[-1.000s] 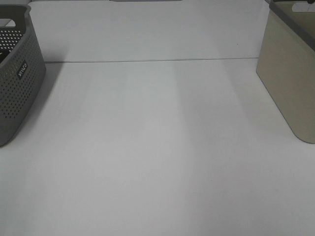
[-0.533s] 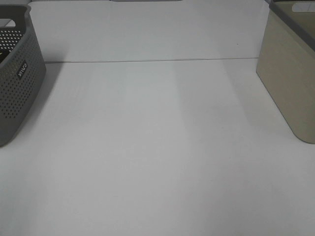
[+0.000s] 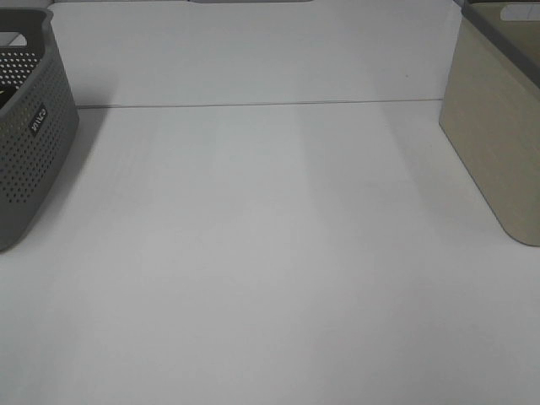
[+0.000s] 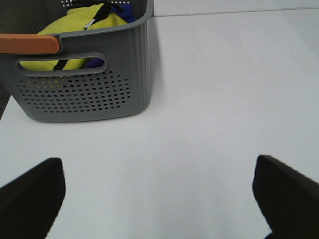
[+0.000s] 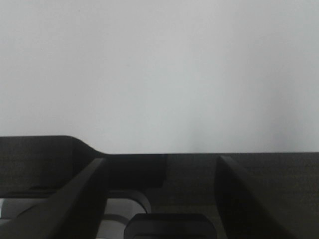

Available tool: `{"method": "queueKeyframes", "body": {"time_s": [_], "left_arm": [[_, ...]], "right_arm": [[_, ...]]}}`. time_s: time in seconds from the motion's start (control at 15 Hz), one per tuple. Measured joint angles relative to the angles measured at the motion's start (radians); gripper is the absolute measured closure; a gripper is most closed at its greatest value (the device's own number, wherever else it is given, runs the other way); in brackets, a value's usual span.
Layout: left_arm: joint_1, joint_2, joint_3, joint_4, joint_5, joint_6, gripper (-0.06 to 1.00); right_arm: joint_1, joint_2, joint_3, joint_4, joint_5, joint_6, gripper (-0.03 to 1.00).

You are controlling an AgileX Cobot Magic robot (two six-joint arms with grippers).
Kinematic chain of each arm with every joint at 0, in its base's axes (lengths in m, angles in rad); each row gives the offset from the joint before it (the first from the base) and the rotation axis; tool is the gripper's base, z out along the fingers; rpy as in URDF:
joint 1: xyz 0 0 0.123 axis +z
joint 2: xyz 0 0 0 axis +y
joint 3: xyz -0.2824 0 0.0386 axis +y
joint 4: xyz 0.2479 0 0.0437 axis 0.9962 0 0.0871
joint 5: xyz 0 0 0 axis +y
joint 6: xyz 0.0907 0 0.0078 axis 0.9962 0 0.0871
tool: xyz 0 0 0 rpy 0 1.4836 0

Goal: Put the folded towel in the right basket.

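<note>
No folded towel shows on the white table (image 3: 270,253). The beige right basket (image 3: 498,126) stands at the right edge of the exterior high view; its inside is mostly hidden. Neither arm shows there. In the left wrist view my left gripper (image 4: 159,199) is open and empty, with dark fingertips (image 4: 30,194) wide apart above the table, short of the grey perforated basket (image 4: 84,94). That basket holds yellow cloth (image 4: 75,25) and some blue cloth; I cannot tell whether it is the towel. My right gripper (image 5: 159,194) is open and empty over the dark area just past the table's edge.
The grey perforated basket (image 3: 29,135) stands at the table's left edge. It has an orange strip (image 4: 30,44) on its rim. A seam (image 3: 253,105) runs across the table at the back. A dark edge (image 5: 129,164) lies below the right gripper.
</note>
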Motion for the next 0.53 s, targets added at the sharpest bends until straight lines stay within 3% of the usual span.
{"method": "queueKeyframes", "body": {"time_s": [0.13,0.53], "left_arm": [[0.000,0.000,0.000,0.000,0.000,0.000,-0.03],[0.000,0.000,0.000,0.000,0.000,0.000,-0.03]], "right_arm": [[0.000,-0.186,0.033,-0.004,-0.024,0.000,0.37],[0.000,-0.393,0.062,-0.056,-0.092,0.000,0.37]]}}
